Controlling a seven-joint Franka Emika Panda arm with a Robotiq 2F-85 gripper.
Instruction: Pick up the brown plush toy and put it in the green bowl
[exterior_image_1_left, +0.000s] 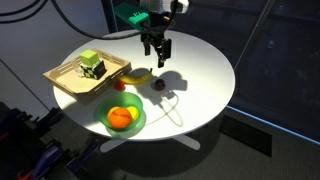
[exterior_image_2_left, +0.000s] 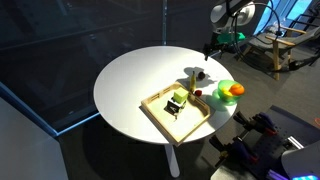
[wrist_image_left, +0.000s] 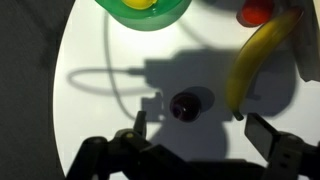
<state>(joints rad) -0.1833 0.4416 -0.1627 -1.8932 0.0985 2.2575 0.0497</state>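
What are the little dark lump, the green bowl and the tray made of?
The dark lump looks soft, maybe plush, but it shows only as a small maroon blob, so that is a guess. The green bowl seems plastic: uniform bright colour, smooth rim. The tray looks like pale wood: matte tan surface with raised edges.

Round white table (exterior_image_1_left: 200, 70), seen in both exterior views. Directly on its top: a wooden tray (exterior_image_1_left: 62, 82) near one edge, a green bowl (exterior_image_1_left: 104, 118) just beside the tray, a banana (exterior_image_1_left: 138, 76) and small red ball (exterior_image_1_left: 120, 85) between them. Near the banana, apart from it on bare tabletop, a brown plush toy.
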